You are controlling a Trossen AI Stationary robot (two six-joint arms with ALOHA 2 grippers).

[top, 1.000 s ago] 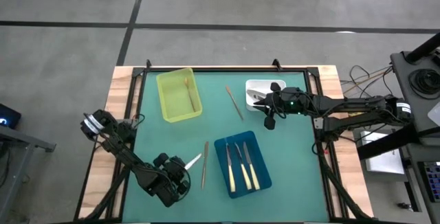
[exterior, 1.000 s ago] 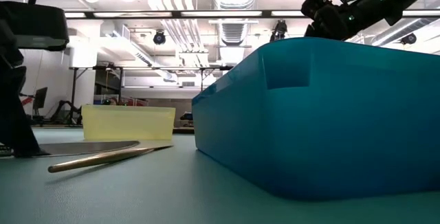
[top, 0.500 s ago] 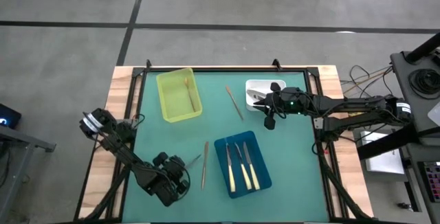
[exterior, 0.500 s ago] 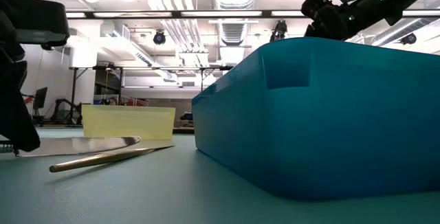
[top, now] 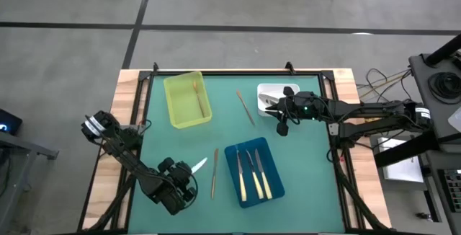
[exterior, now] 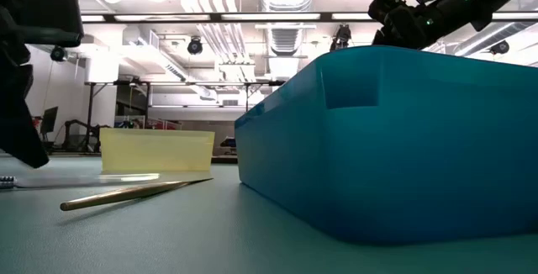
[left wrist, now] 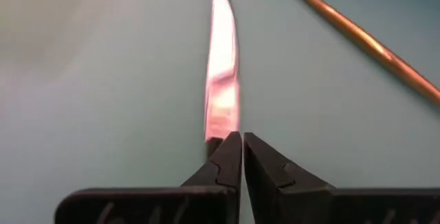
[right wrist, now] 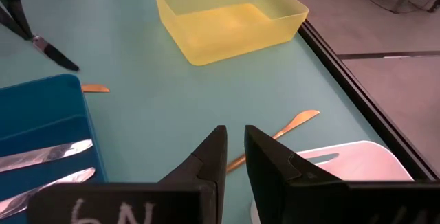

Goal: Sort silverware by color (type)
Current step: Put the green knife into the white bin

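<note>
A silver knife [top: 198, 166] lies on the green table near its near-left corner, blade [left wrist: 221, 59] pointing away from my left gripper [top: 180, 182]. That gripper [left wrist: 242, 159] is shut and stands over the knife's handle end. In the low view the knife [exterior: 84, 178] lies flat. My right gripper [top: 282, 127] hovers beside the white tray [top: 277, 91], fingers nearly together [right wrist: 236, 148] and empty. Three cream-handled knives [top: 252, 174] lie in the blue tray [top: 234, 184]. One gold utensil [top: 198, 96] lies in the yellow tray [top: 176, 109]. My left gripper comes at the knife's handle end from above, along its length. Its shut fingers [left wrist: 223, 165] hide that spot in the wrist view. In the low view a gap shows between the dark finger [exterior: 34, 152] and the knife. Whether they touch I cannot tell.
A gold utensil [top: 214, 172] lies on the table between the knife and the blue tray, also showing in the low view [exterior: 134, 192]. Another gold utensil [top: 245, 107] lies between the yellow and white trays. A black rail [top: 216, 73] edges the table. Bare green surface lies mid-table.
My left gripper has risen off the table and drawn a little toward the left edge. The knife blade, tilted before, now lies flat and has shifted slightly the same way. My right arm has kept still.
</note>
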